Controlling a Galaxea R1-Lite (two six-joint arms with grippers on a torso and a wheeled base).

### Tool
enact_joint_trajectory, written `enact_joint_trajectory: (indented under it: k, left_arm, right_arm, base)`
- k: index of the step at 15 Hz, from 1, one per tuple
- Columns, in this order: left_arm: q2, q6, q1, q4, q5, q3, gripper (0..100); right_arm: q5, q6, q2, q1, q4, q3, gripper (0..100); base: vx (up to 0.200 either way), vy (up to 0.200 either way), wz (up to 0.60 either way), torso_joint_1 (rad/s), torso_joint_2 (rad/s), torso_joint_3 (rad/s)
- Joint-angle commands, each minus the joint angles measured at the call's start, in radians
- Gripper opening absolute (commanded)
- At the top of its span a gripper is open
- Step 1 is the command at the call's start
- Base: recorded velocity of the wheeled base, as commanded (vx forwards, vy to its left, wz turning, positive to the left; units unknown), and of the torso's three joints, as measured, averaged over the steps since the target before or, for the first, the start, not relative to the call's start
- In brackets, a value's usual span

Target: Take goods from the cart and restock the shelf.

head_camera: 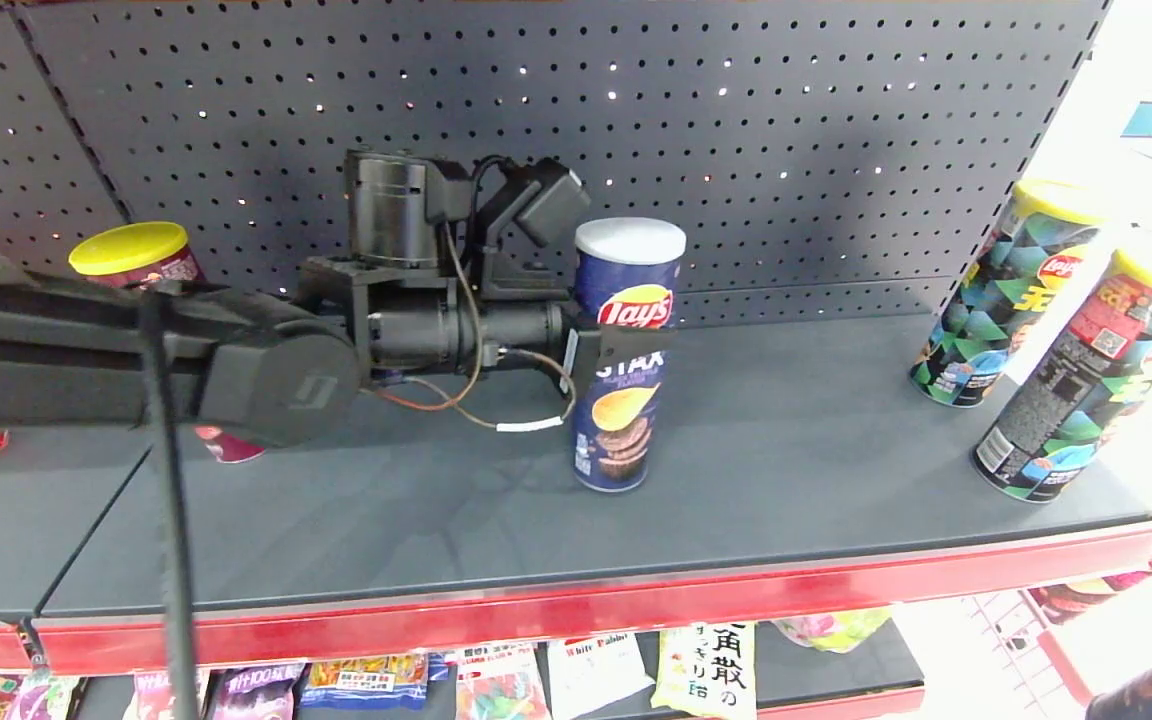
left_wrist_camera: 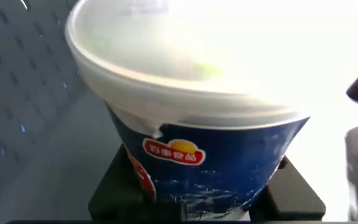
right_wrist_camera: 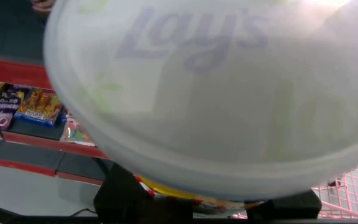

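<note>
A blue chips can (head_camera: 624,400) with a white lid stands upright in the middle of the dark shelf (head_camera: 796,470), its base at the shelf surface. My left arm comes in from the left, and my left gripper (head_camera: 626,345) is shut around the can's middle. In the left wrist view the blue chips can (left_wrist_camera: 204,155) sits between two black fingers (left_wrist_camera: 114,193). My right gripper (right_wrist_camera: 201,208) is shut on another chips can (right_wrist_camera: 216,93), whose pale lid faces the camera. That can hangs in front of a lower shelf.
A yellow-lidded maroon can (head_camera: 131,250) stands behind my left arm. Two patterned yellow-lidded cans (head_camera: 1001,290) (head_camera: 1086,380) stand at the shelf's right end. The pegboard (head_camera: 736,130) backs the shelf. Snack bags (head_camera: 706,665) lie on the lower shelf. A pink cart grid (right_wrist_camera: 353,193) shows below.
</note>
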Motion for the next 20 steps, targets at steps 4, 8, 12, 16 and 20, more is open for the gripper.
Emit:
enact_joint_trajectory:
  k: [4, 8, 12, 16, 20]
  left_arm:
    - [-0.222, 0.048, -0.012, -0.004, 0.0, 0.251, 0]
    - [-0.209, 0.05, -0.027, -0.168, 0.008, 0.348, 0]
    - [-0.199, 0.045, -0.038, -0.228, 0.008, 0.4, 0]
    - [-0.2, 0.045, -0.038, -0.232, 0.005, 0.415, 0]
    - [-0.199, 0.042, -0.038, -0.286, 0.005, 0.469, 0]
  right_arm:
    - [0.0, -0.001, 0.002, 0.001, 0.0, 0.003, 0]
    - [0.0, -0.001, 0.002, 0.001, 0.0, 0.004, 0]
    - [0.0, -0.001, 0.002, 0.001, 0.002, 0.004, 0]
    - [0.0, -0.001, 0.003, 0.001, 0.002, 0.004, 0]
    - [0.0, -0.002, 0.003, 0.001, 0.002, 0.004, 0]
  base:
    - [0.0, 0.0, 0.0, 0.0, 0.0, 0.0]
    - [0.0, 0.0, 0.0, 0.0, 0.0, 0.0]
    - [0.0, 0.0, 0.0, 0.0, 0.0, 0.0]
    - [0.0, 0.0, 0.0, 0.0, 0.0, 0.0]
    - [0.0, 0.0, 0.0, 0.0, 0.0, 0.0]
